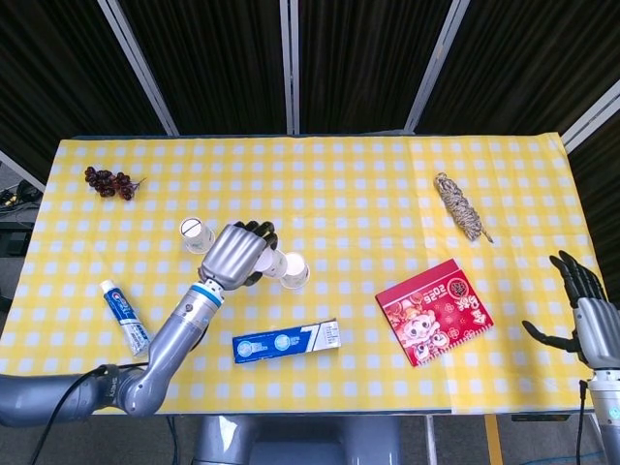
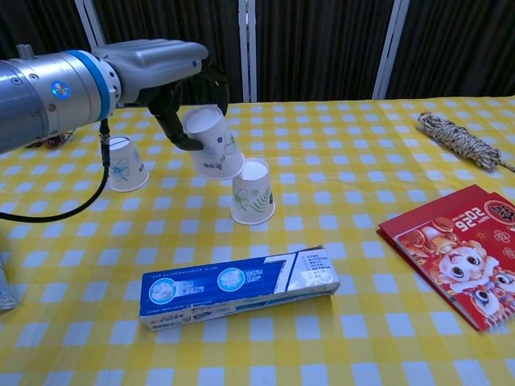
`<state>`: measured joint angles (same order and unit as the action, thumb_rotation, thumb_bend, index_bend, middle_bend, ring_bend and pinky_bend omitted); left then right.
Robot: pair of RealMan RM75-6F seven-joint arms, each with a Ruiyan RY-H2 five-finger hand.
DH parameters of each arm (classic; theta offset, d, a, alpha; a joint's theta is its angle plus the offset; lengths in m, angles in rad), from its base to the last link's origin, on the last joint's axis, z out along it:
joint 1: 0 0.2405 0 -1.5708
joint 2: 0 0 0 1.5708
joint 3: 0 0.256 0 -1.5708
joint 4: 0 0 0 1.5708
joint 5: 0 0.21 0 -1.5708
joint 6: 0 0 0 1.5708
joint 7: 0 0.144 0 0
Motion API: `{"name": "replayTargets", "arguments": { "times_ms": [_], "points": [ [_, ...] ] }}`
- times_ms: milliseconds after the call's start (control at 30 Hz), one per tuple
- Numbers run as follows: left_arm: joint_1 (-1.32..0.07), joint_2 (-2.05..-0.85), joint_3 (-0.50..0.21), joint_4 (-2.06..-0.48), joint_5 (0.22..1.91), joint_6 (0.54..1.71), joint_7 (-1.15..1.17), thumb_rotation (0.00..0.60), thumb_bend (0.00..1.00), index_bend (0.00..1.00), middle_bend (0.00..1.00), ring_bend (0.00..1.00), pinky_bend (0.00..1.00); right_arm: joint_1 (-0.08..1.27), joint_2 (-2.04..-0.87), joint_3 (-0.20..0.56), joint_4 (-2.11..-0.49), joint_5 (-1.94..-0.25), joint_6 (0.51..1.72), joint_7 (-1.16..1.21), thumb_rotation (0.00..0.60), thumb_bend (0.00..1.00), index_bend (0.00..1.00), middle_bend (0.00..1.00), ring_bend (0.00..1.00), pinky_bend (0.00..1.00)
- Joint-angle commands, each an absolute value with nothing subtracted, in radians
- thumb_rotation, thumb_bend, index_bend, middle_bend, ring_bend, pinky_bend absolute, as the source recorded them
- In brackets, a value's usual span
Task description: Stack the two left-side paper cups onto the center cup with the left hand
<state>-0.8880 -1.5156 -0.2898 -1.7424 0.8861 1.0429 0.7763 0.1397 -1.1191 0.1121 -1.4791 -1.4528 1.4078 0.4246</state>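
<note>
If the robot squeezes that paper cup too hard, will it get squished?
Probably. The held cup looks like thin paper, so the left hand gripping it could likely dent it. It also seems light, carried tilted above the center cup. It might tip easily once released.

We see left hand (image 1: 237, 256) covering part of held cup (image 1: 274, 264) in head view. Toothpaste tube (image 2: 5, 294) cut by chest view's left edge; red booklet (image 2: 465, 251) by its right. Right hand (image 1: 592, 324) missing from chest view.
</note>
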Motion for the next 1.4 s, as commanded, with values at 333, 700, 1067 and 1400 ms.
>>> {"name": "replayTargets", "arguments": {
  "times_ms": [333,700,1067,1400],
  "points": [
    [-0.949,-1.596,-0.285,-1.685,0.859,1.079,0.789,0.600,0.33,0.55,0.22,0.28,0.41,0.142,-1.112,0.107,-1.481,-1.464,1.397,0.454,0.600,0.08,0.00,0.00,0.00,0.00],
    [-1.003,-1.623,-0.278,-1.633,0.792,1.052,0.808,0.600,0.31,0.28,0.00,0.03,0.17,0.143,-1.110,0.111,-1.474,-1.456,1.391,0.477,0.600,0.08,0.00,0.00,0.00,0.00],
    [-0.999,-1.619,-0.250,-1.628,0.812,1.081,0.791,0.600,0.23,0.04,0.00,0.00,0.00,0.141,-1.109,0.111,-1.474,-1.458,1.394,0.478,0.600,0.08,0.00,0.00,0.00,0.00],
    [-0.919,-1.471,-0.184,-1.687,0.863,1.134,0.766,0.600,0.07,0.06,0.00,0.00,0.08,0.140,-1.112,0.110,-1.478,-1.455,1.395,0.457,0.600,0.08,0.00,0.00,0.00,0.00]
  ]
}}
